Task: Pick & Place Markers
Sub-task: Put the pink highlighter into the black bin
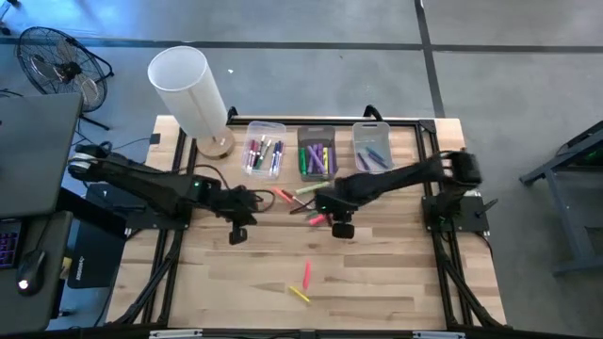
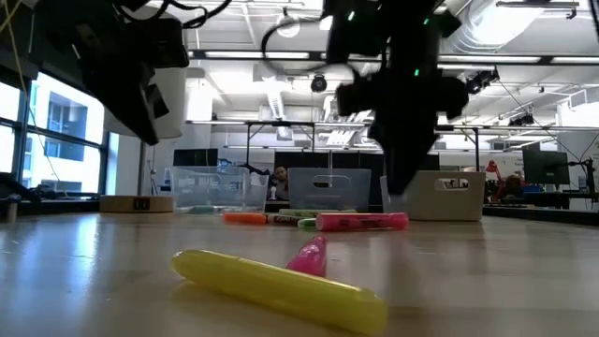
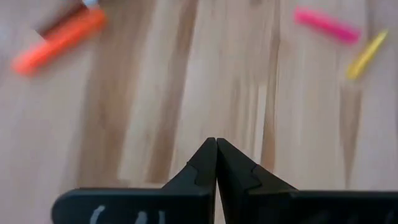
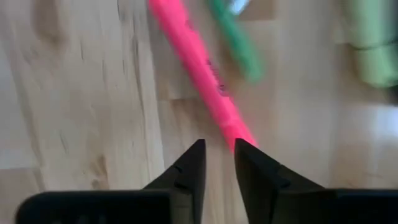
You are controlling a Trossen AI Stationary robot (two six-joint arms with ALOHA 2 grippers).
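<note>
No writing could be read anywhere: the pink marker bore dark print along its barrel, too blurred to make out.

3 clear bins sat in a row at the far edge of the desk. The left bin held a mixed bunch of markers, the middle bin purple, green and yellow ones, and the right bin a few blue ones.

Loose markers lay on the desk just in front of the bins, among them an orange marker; 2 more, a pink one and a yellow marker, lay close together near the front.

The right gripper hovered over the pink marker's end, jaws slightly parted, grasping nothing. The left gripper hung above bare wood, jaws clenched and empty.
</note>
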